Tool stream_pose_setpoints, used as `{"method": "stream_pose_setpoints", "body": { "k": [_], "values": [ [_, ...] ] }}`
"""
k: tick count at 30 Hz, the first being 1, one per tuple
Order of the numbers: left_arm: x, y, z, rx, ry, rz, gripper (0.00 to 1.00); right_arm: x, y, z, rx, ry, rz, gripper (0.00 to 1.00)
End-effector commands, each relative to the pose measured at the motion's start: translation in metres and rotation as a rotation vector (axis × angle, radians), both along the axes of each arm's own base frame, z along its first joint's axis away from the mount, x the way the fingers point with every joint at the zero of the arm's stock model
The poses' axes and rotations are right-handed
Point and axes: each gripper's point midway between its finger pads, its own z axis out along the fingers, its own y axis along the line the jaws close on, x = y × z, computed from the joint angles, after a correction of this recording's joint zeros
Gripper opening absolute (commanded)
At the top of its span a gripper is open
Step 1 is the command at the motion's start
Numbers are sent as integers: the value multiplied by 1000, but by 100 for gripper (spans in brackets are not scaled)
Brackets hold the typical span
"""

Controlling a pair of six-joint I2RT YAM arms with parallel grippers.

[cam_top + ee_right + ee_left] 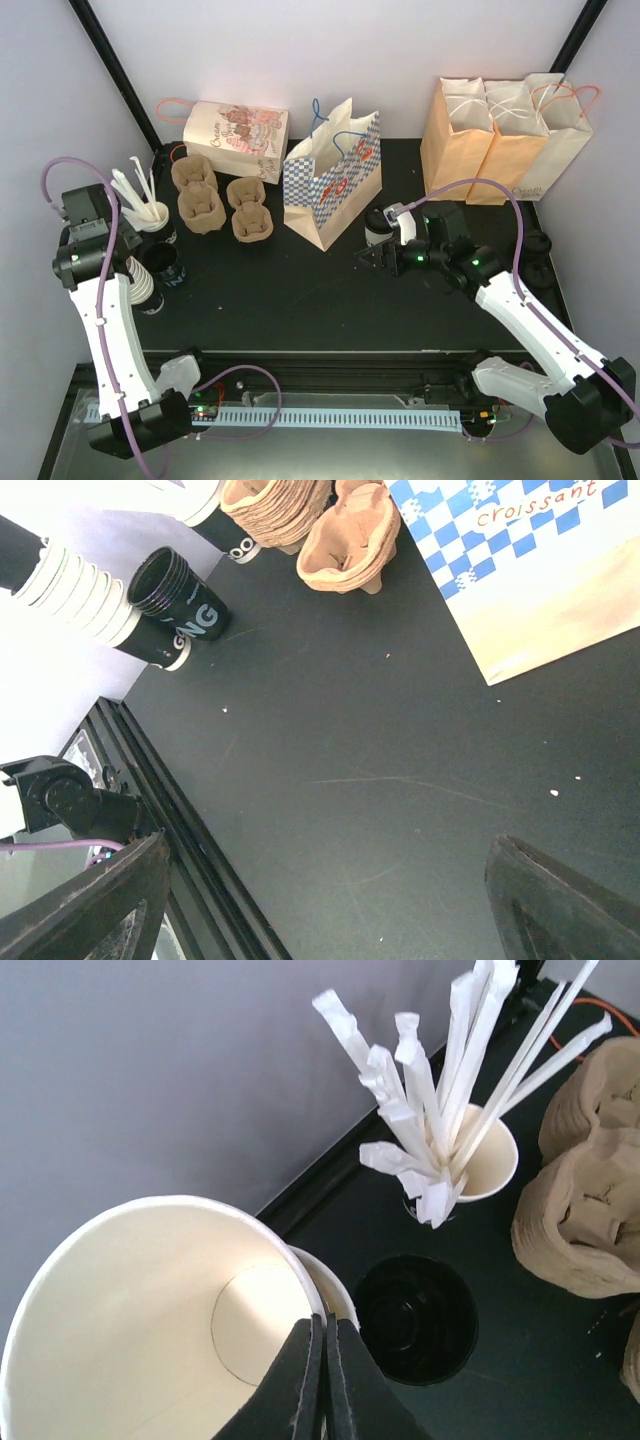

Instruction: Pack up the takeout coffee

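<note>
Black tabletop (300,290), blue-and-white checked bag (335,180) with red "Croissant" lettering, two plain tan paper bags (505,125) and a cream one with print, cream bag (237,137) with pinkish print, brown pulp carriers (215,200), white wrapped straws (440,1110), cream-white cup interior (150,1310), glossy black cup stack (415,1315), purple cables (60,170).

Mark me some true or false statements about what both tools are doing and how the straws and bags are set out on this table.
1. The left tool is closed on the rim of a white cup. True.
2. The right tool grips a pulp carrier. False: it is open and empty above the table.
3. The wrapped straws stand in a paper cup. True.
4. The checkered bag lies flat on its side. False: it stands upright.
5. Three paper bags stand at the far right. True.
</note>
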Motion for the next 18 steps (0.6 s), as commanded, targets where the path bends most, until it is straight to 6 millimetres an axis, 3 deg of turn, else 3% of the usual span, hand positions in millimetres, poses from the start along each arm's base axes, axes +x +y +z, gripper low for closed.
{"method": "stream_pose_setpoints", "body": {
  "k": [1,6,12,15,18],
  "values": [
    [-15,3,33,64,-34,23,2,2,5,14,27,-28,12,89],
    [-36,2,77,127,-106,68,2,0,5,11,20,-20,13,89],
    [-51,-8,108,158,-248,59,2,-1,5,3,4,2,14,88],
    [-49,-20,123,154,-336,-3,2,-2,3,1,-8,7,8,88],
    [-33,-49,135,94,-410,-181,2,-1,-1,-2,-26,9,-12,88]
  ]
}}
